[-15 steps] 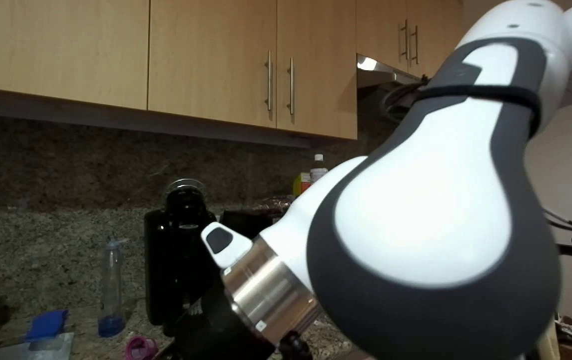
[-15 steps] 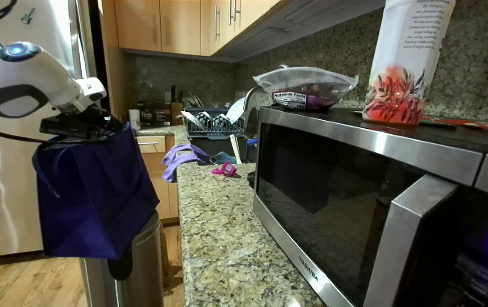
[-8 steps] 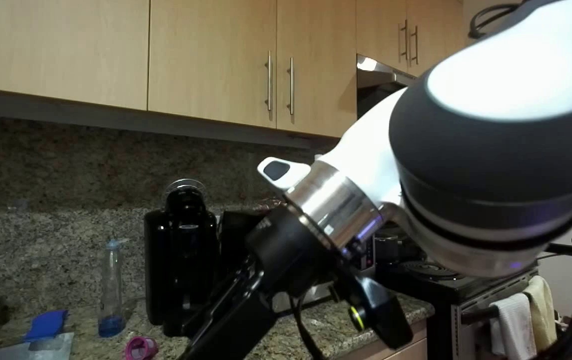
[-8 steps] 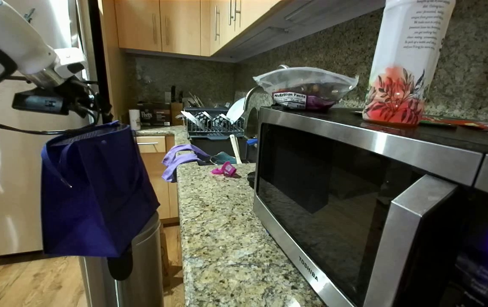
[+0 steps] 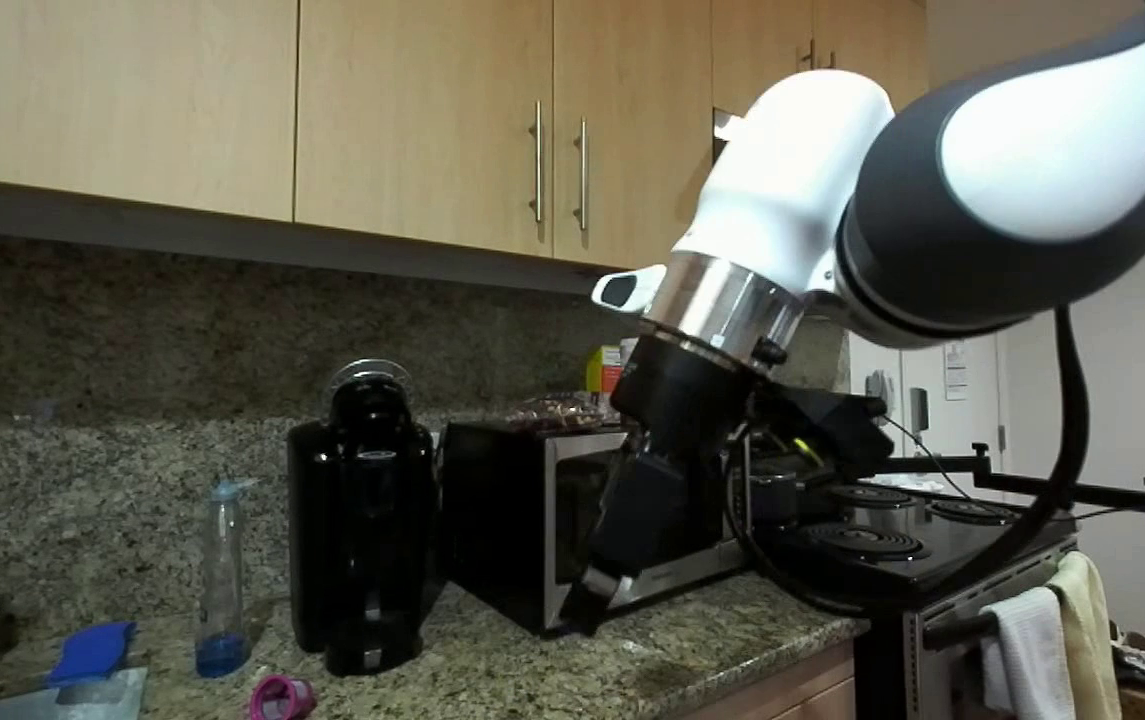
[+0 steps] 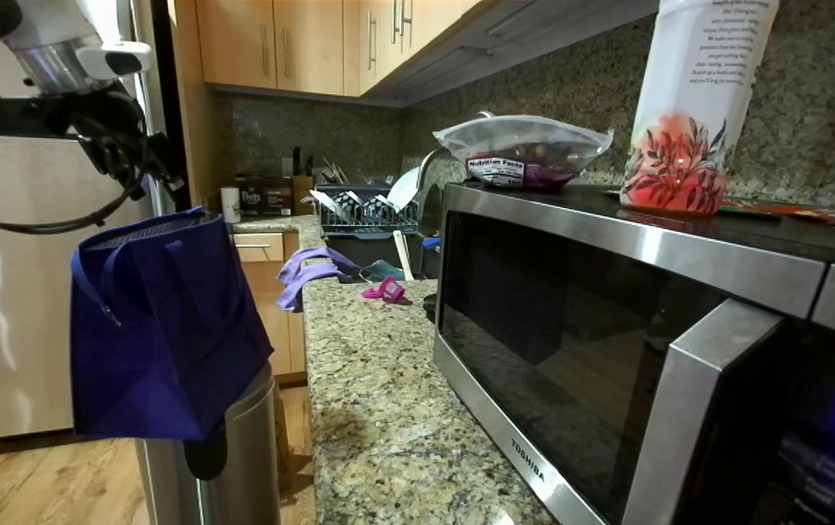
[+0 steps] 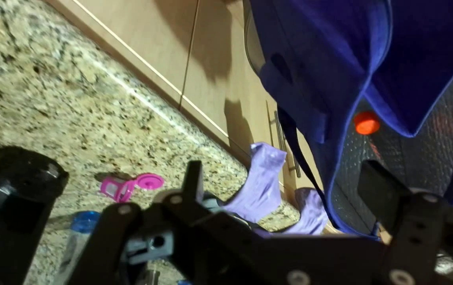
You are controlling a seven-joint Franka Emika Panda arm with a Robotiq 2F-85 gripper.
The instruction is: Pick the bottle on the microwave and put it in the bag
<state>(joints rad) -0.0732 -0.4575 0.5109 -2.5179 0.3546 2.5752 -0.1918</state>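
Note:
The blue bag (image 6: 169, 328) stands with its mouth open on a metal trash can. My gripper (image 6: 158, 179) is above it, apart from it. In the wrist view, the jaws (image 7: 287, 172) are wide open with nothing between them. That view also shows the bag (image 7: 309, 79), with a red-orange cap (image 7: 366, 123) against its dark inside. Whether this is the cola bottle's cap I cannot tell; no full cola bottle shows in any view. The silver microwave (image 6: 647, 244) stands on the counter and also shows in an exterior view (image 5: 492, 520).
On the microwave are a white floral bottle (image 6: 687, 109) and a zip bag (image 6: 526, 149). A black coffee maker (image 5: 362, 530), a slim blue-tinted bottle (image 5: 222, 580) and a pink cup (image 5: 280, 695) stand beside it. A purple cloth (image 6: 308, 273) hangs over the counter edge.
My gripper has risen from the bag's mouth and moved clear above it. The bag has straightened slightly. The arm has swung away, uncovering the microwave and stove in an exterior view.

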